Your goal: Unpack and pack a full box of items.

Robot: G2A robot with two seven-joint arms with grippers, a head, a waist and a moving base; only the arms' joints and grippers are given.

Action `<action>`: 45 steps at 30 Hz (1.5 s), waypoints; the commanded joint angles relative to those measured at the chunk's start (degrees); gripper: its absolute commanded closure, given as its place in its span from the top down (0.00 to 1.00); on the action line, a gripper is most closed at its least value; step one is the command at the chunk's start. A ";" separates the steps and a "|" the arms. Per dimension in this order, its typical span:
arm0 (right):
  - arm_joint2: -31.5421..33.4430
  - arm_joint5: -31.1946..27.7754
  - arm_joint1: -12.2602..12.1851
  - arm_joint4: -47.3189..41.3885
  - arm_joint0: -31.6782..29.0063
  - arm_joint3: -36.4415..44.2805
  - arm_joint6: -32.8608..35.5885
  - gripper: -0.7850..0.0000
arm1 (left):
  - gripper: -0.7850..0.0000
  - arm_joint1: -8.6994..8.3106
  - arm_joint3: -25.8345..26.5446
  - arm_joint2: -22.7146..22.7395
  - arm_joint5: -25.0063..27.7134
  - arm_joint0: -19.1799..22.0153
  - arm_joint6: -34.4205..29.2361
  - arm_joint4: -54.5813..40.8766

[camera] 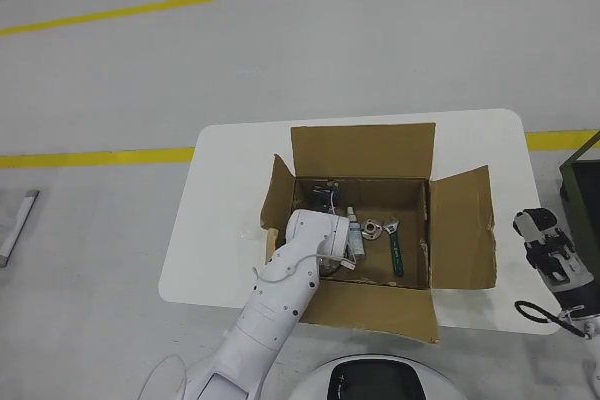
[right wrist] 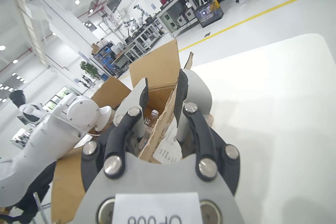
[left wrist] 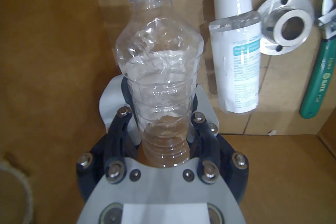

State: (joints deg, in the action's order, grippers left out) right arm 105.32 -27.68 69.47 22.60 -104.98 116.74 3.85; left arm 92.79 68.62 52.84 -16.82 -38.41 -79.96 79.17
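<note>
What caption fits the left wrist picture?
Left gripper clasps a clear bottle inside the box, beside a spray bottle, metal ring and green wrench.

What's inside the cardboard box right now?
Clear bottle held by the left gripper, spray bottle, metal flange, green-handled wrench. The left arm covers part of the box, so anything beneath is hidden.

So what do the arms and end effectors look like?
Left arm and right arm have smooth white shells; a black cable loops at the right wrist. Left end effector and right end effector each have a grey plate with a white label, black bolted linkages, white fingers.
</note>
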 commanded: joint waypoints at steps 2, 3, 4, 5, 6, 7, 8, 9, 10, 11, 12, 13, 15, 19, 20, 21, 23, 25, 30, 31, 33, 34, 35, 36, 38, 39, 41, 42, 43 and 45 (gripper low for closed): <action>-0.21 -0.82 -0.21 -3.88 0.57 -1.14 4.12 0.34 | 0.00 -0.16 2.64 0.77 0.51 -0.54 -1.47 0.35; -0.20 -0.87 -0.27 -5.16 0.90 -1.53 5.22 0.34 | 0.00 -0.26 3.50 0.96 0.84 -0.71 -2.06 0.96; -0.51 -1.19 -0.33 -6.79 1.15 -1.90 6.64 0.35 | 0.00 -0.34 4.42 1.32 0.85 -0.92 -2.63 1.33; -0.84 -1.53 -0.42 -8.39 1.43 -2.36 8.29 0.36 | 0.00 -0.37 5.72 1.87 0.89 -1.20 -3.28 0.65; -0.96 -1.62 -0.52 -9.19 1.80 -2.82 9.93 0.38 | 0.00 -0.44 7.06 2.21 1.45 -1.42 -3.83 0.47; -1.17 -1.54 -0.62 -9.73 2.14 -3.22 11.44 0.41 | 0.00 -0.52 8.37 2.51 1.86 -1.71 -4.37 0.51; -1.52 -1.51 -0.72 -10.25 2.50 -3.56 13.09 0.42 | 0.00 -0.59 9.65 2.79 2.16 -2.03 -5.15 0.55; -1.73 -1.42 -0.81 -10.51 2.88 -3.92 14.33 0.43 | 0.00 -0.66 10.93 3.01 2.38 -2.32 -5.94 0.75; -1.79 -1.14 -0.86 -10.64 3.23 -4.27 14.87 0.43 | 0.00 -0.72 12.28 3.11 2.81 -2.56 -6.58 1.06; -2.05 -0.87 -0.91 -10.60 3.49 -4.52 15.69 0.43 | 0.00 -0.77 13.71 3.27 3.17 -2.85 -7.22 1.18; -2.10 -0.34 -0.96 -10.30 3.78 -4.74 16.14 0.41 | 0.00 -0.82 15.11 3.46 3.53 -3.10 -7.78 1.21; -2.17 -0.06 -0.98 -10.07 4.08 -4.82 16.13 0.38 | 0.00 -0.88 16.35 3.63 3.89 -3.34 -8.04 1.41; -2.67 0.06 -1.00 -10.31 4.52 -5.46 16.46 0.06 | 0.00 -0.94 18.92 4.14 4.14 -3.72 -8.04 1.02; -3.53 0.68 -1.04 -10.23 5.45 -7.17 16.66 0.00 | 0.00 -1.12 22.48 4.66 5.12 -3.84 -8.04 1.42; -3.64 0.75 -1.04 -10.19 5.67 -7.39 16.48 0.00 | 0.00 -1.16 23.16 4.93 5.16 -3.79 -8.04 1.15; -3.72 0.87 -1.01 -10.44 5.78 -7.71 15.86 0.00 | 0.00 -1.21 23.76 5.15 5.32 -3.70 -8.04 1.09; -3.35 1.28 -0.93 -10.55 5.86 -8.16 13.75 0.00 | 0.00 -1.28 25.18 6.00 5.14 -3.38 -8.04 0.28; -3.06 1.70 -0.81 -10.96 5.61 -8.28 11.73 0.00 | 0.00 -1.39 26.32 7.12 5.23 -2.86 -8.04 -0.61; -1.85 2.06 -0.67 -11.02 4.86 -8.14 8.40 0.00 | 0.00 -1.81 27.36 10.39 4.63 -1.08 -8.04 -0.15; -1.66 2.07 -0.65 -11.07 4.63 -8.07 8.01 0.00 | 0.00 -1.88 27.74 11.02 4.50 -0.71 -8.04 -0.04; -1.12 2.20 -0.67 -10.84 4.24 -8.00 8.02 0.00 | 0.00 -2.02 28.46 12.19 4.27 -0.11 -8.04 0.12; -0.85 2.28 -0.69 -10.82 4.11 -7.91 8.14 0.00 | 0.00 -2.11 28.89 12.81 4.17 0.26 -8.04 0.45; -0.64 2.28 -0.71 -10.89 3.99 -7.89 8.33 0.00 | 0.00 -2.18 29.07 13.36 3.99 0.47 -8.04 0.65; -0.39 2.38 -0.75 -10.72 3.88 -7.86 8.71 0.00 | 0.00 -2.25 29.30 13.97 3.76 0.77 -8.04 0.81; 0.24 2.74 -0.85 -9.83 3.73 -7.72 9.53 0.00 | 0.00 -2.42 29.42 14.86 3.83 1.34 -8.04 1.87; 0.51 2.84 -0.87 -9.75 3.69 -7.64 9.55 0.00 | 0.00 -2.52 29.23 15.46 3.63 1.64 -8.04 2.68; 0.77 2.76 -0.90 -9.86 3.59 -7.46 9.80 0.00 | 0.00 -2.65 28.35 16.35 3.39 2.06 -8.04 3.75; 0.88 2.74 -0.92 -9.80 3.55 -7.38 9.95 0.00 | 0.00 -2.72 27.62 16.79 3.20 2.25 -8.04 4.42; 0.96 2.70 -0.93 -9.80 3.53 -7.29 10.06 0.00 | 0.00 -2.78 27.06 16.94 3.37 2.48 -8.04 5.29; 1.05 2.70 -0.95 -9.68 3.51 -7.16 10.26 0.00 | 0.00 -2.86 25.92 17.18 3.36 2.62 -7.93 6.73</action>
State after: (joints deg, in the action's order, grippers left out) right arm 106.35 -24.99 68.53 12.89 -101.46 109.54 14.07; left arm 89.97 95.01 70.01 -13.54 -35.84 -87.98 85.17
